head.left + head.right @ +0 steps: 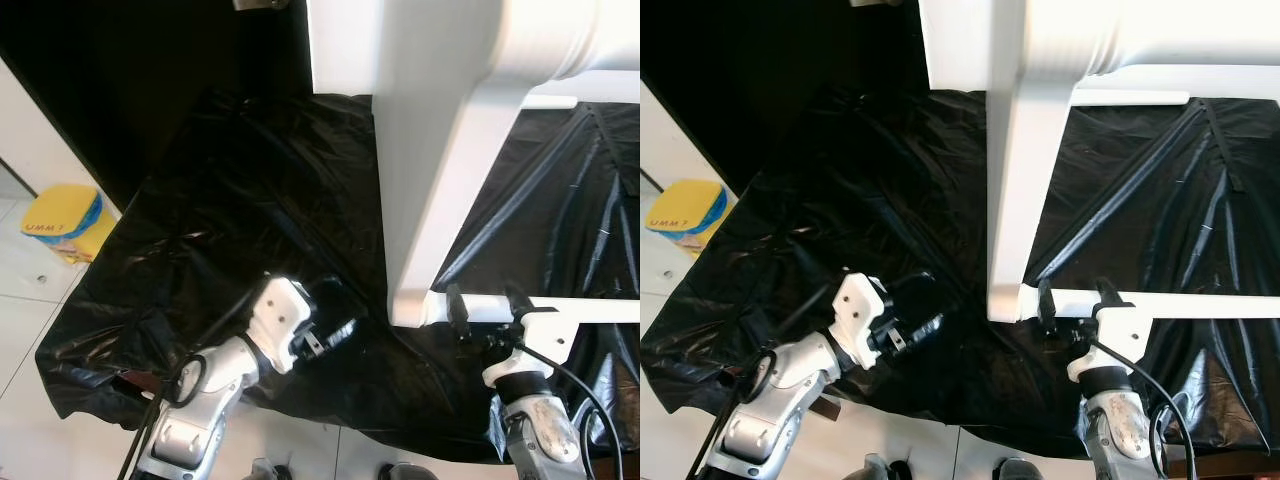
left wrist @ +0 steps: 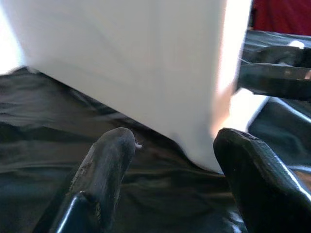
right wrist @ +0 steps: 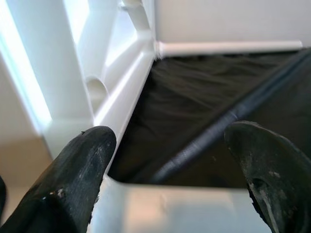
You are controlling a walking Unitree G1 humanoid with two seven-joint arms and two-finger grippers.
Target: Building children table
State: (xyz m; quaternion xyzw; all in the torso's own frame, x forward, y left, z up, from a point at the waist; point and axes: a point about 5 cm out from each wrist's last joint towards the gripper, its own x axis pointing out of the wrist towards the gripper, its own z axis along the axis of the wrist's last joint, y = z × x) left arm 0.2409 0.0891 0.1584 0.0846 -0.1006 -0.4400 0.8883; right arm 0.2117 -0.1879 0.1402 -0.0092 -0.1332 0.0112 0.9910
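Note:
A white children's table frame lies on a black plastic sheet (image 1: 250, 190). Its thick leg (image 1: 440, 170) runs down to a corner (image 1: 408, 305), where a thin white rail (image 1: 590, 310) goes off to the right. My left gripper (image 1: 343, 318) is held low above the sheet just left of that corner, fingers open. In the left wrist view the white corner (image 2: 146, 73) stands close ahead of the open fingers (image 2: 112, 160). My right gripper (image 1: 487, 302) sits over the rail next to the corner, open, with both fingers reaching across the rail. The right wrist view has the rail (image 3: 165, 208) running crosswise beneath its fingers (image 3: 82, 165).
A yellow and blue object (image 1: 62, 222) lies on the white tiled floor (image 1: 30, 300) at the left, off the sheet. A dark wall or furniture fills the back left. The sheet is wrinkled, and its front edge (image 1: 300, 415) ends near my feet.

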